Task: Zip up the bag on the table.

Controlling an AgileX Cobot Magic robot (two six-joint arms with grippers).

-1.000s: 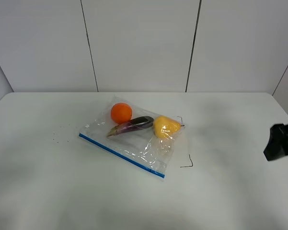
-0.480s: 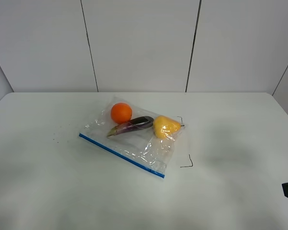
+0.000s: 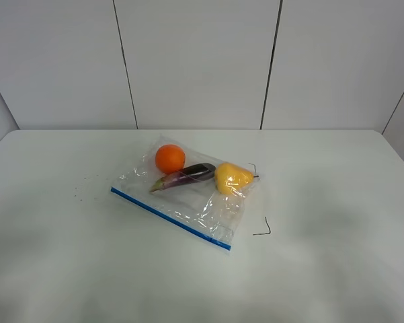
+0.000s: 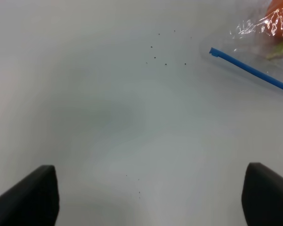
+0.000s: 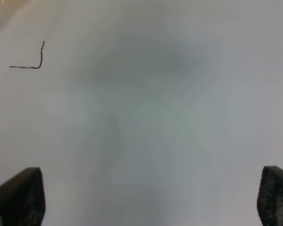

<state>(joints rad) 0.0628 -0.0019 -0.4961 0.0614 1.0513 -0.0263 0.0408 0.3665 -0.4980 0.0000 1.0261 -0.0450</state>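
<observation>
The clear crinkly bag (image 3: pixel 191 195) lies flat in the middle of the white table (image 3: pixel 322 269). Its blue zipper strip (image 3: pixel 169 218) runs along the near edge. An orange (image 3: pixel 169 158), a purple eggplant (image 3: pixel 185 177) and a yellow fruit (image 3: pixel 232 177) show through it. Neither arm shows in the high view. In the left wrist view the left gripper (image 4: pixel 150 197) is open and empty over bare table, with the zipper's end (image 4: pixel 247 70) and the orange (image 4: pixel 280 23) well off from it. In the right wrist view the right gripper (image 5: pixel 150 200) is open and empty above bare table.
A small black bent-line mark (image 3: pixel 263 229) is drawn on the table right of the bag; it also shows in the right wrist view (image 5: pixel 35 59). Another small black mark (image 3: pixel 253 168) lies by the yellow fruit. Several dark specks (image 3: pixel 84 188) dot the table left of the bag.
The right arm's dark end at the right edge of the high view has moved sideways and gone out of view. The bag has not moved.
</observation>
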